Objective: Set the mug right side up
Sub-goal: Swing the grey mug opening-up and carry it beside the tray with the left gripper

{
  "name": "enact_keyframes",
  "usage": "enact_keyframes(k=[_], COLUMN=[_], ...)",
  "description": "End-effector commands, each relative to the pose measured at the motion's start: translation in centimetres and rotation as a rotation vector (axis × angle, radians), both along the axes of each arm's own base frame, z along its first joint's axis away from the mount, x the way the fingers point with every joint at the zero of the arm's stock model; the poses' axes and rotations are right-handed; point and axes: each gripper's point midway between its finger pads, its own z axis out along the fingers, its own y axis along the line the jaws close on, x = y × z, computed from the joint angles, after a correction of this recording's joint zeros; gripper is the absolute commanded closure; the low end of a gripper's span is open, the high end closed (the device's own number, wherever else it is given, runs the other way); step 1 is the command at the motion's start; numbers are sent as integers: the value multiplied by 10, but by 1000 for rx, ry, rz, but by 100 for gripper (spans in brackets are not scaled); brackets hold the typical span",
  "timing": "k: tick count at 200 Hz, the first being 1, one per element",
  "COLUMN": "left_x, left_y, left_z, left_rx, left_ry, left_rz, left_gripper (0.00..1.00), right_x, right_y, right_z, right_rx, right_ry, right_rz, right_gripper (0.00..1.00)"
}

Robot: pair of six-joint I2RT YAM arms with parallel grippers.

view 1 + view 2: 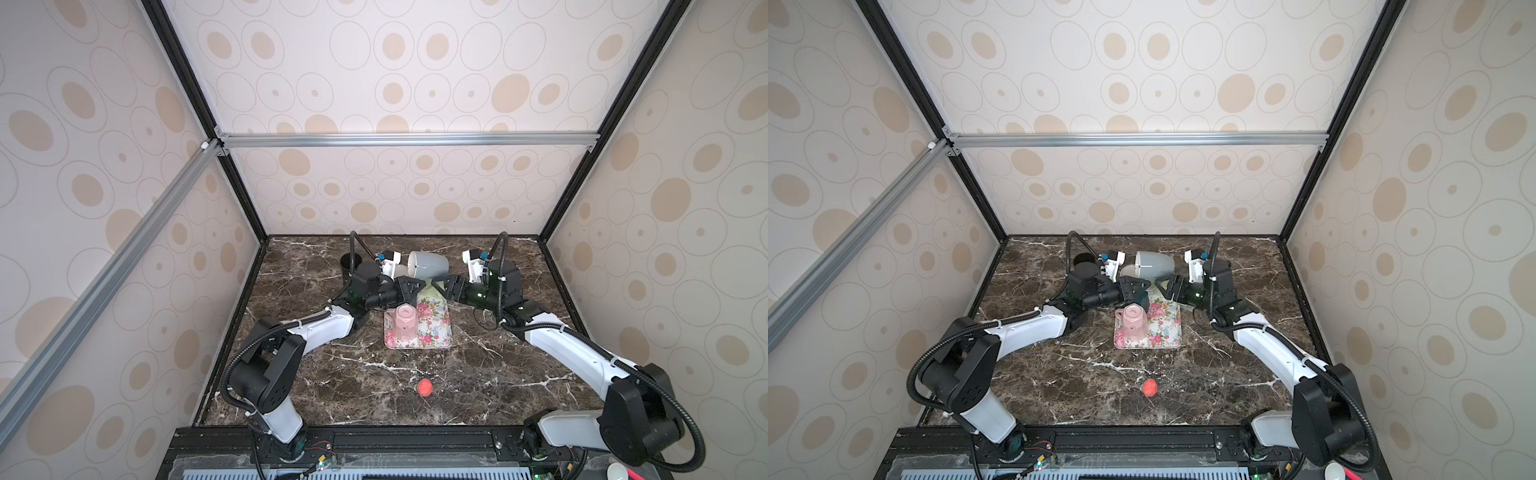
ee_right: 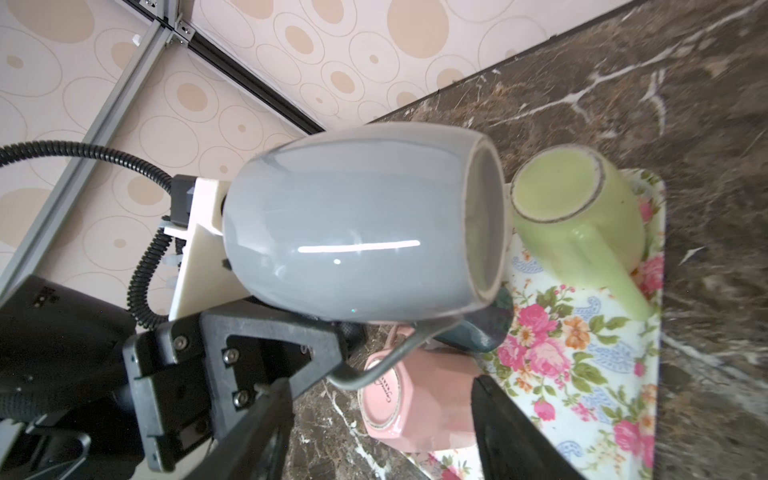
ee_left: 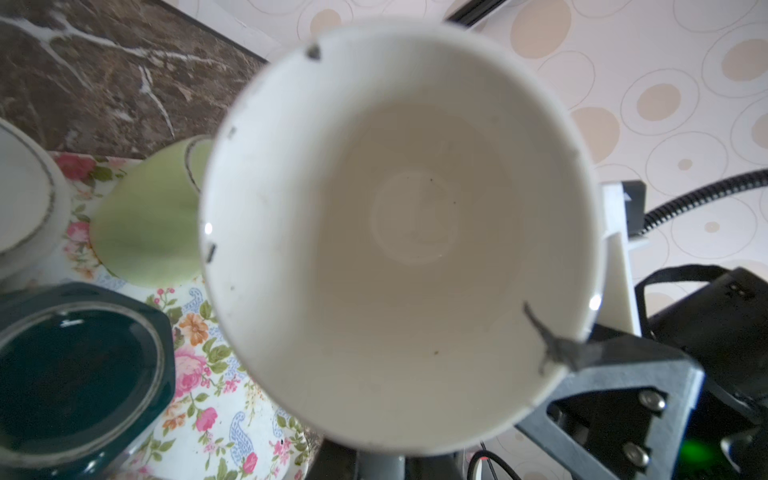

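The grey mug [image 1: 428,264] [image 1: 1152,264] hangs on its side above the far end of the tray, its mouth turned to the left in both top views. My left gripper [image 1: 417,287] [image 3: 380,468] is shut on its handle [image 2: 382,361] from below. The left wrist view looks straight into the mug's white inside [image 3: 407,232]. My right gripper [image 1: 439,286] [image 2: 382,428] is just to the right of the mug, open, with nothing between its fingers [image 2: 507,424]. The mug's grey wall [image 2: 353,232] fills the middle of the right wrist view.
A floral tray [image 1: 436,332] [image 2: 602,353] carries an upside-down pink mug [image 1: 405,320] [image 2: 424,403], an upside-down green mug [image 2: 577,220] and a dark teal mug [image 3: 79,365]. A black cup [image 1: 348,266] stands at the far left. A red ball [image 1: 426,387] lies nearer the front.
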Motion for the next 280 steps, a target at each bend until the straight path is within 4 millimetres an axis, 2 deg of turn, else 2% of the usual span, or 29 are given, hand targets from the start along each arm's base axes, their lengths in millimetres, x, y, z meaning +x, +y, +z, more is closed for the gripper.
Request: enact_keyframes(k=[1, 43, 62, 100, 113, 137, 157, 173, 194, 235, 280], left_x=[17, 32, 40, 58, 65, 64, 62, 65, 71, 84, 93], left_y=[8, 23, 41, 107, 138, 193, 224, 242, 256, 299, 318], left_z=[51, 57, 60, 67, 70, 82, 86, 79, 61, 27, -9], left_rx=[-32, 2, 53, 206, 315, 477, 544, 602, 645, 766, 880], left_ry=[-138, -125, -126, -120, -124, -133, -119, -89, -35, 36, 87], left_rz=[30, 70, 118, 269, 344, 477, 523, 562, 585, 707, 717], left_gripper=[100, 100, 100, 100, 100, 100, 100, 100, 100, 100, 100], right_x=[-1, 0, 1, 0, -1, -4, -6, -4, -4, -4, -2], right_y=[-15, -31, -37, -47, -49, -51, -53, -59, -62, -67, -70], right_z=[-1, -4, -5, -15, -19, -25, -30, -33, -36, -45, -53], right_rx=[-65, -109, -127, -168, -183, -201, -232, -267, -294, -327, -339], right_ry=[-31, -34, -26, 1, 17, 30, 17, 7, 8, 21, 40], right_rz=[-39, -82, -91, -107, -109, -91, -86, -103, -101, -113, -123], right_gripper=[26, 25, 25, 25, 25, 25, 25, 25, 25, 25, 25])
